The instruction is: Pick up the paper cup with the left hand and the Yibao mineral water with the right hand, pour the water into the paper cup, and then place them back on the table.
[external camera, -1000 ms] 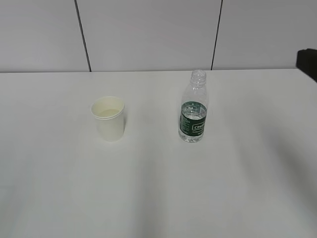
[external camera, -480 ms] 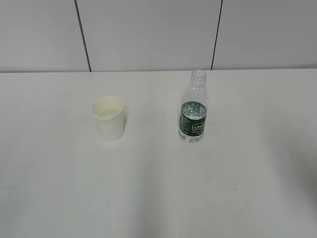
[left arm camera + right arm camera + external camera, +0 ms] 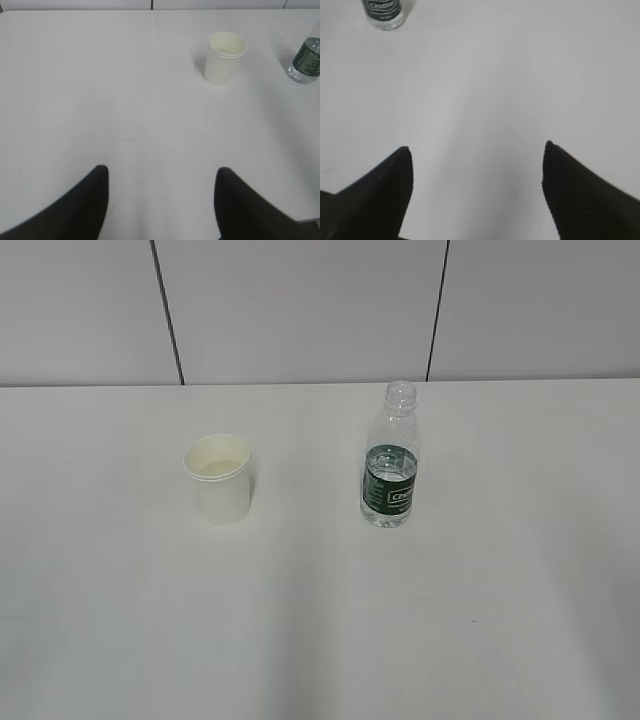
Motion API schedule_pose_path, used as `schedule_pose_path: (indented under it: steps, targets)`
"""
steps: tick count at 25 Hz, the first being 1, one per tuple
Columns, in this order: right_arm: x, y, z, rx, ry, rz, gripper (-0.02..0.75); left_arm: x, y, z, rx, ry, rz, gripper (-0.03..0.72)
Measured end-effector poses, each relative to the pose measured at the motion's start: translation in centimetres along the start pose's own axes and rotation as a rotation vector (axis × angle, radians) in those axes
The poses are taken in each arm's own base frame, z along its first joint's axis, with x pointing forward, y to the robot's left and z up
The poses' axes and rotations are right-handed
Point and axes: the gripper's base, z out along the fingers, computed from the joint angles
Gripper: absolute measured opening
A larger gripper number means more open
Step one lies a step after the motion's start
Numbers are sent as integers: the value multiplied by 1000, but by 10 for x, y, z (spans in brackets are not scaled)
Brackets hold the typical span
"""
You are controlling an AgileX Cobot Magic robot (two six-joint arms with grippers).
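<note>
The cream-white paper cup (image 3: 220, 478) stands upright on the white table (image 3: 320, 620), with no liquid showing inside it. The capless Yibao bottle (image 3: 391, 472) with its dark green label stands upright to the cup's right, partly filled with water. Neither arm shows in the exterior view. In the left wrist view my left gripper (image 3: 161, 172) is open and empty, well short of the cup (image 3: 225, 58); the bottle (image 3: 306, 61) is at the right edge. In the right wrist view my right gripper (image 3: 476, 147) is open and empty, far from the bottle's base (image 3: 383, 12).
A grey panelled wall (image 3: 300, 310) with dark vertical seams runs behind the table's far edge. The table's near right edge shows in the left wrist view (image 3: 310, 220).
A dark part of the right arm at the exterior view's right edge one second ago has left the view. Cup and bottle have not moved.
</note>
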Motion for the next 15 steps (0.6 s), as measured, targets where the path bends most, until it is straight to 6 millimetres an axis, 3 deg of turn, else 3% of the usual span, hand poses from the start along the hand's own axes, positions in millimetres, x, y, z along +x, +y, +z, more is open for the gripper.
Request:
schedule_pose_path:
  steps: [8,15]
  targets:
    - [33,6,-34,-32,-24,-9,592,0,0,0,0,-1,0,458]
    - [59,11,-52,-35,-83,1,592,0,0,0,1,-1,0,458]
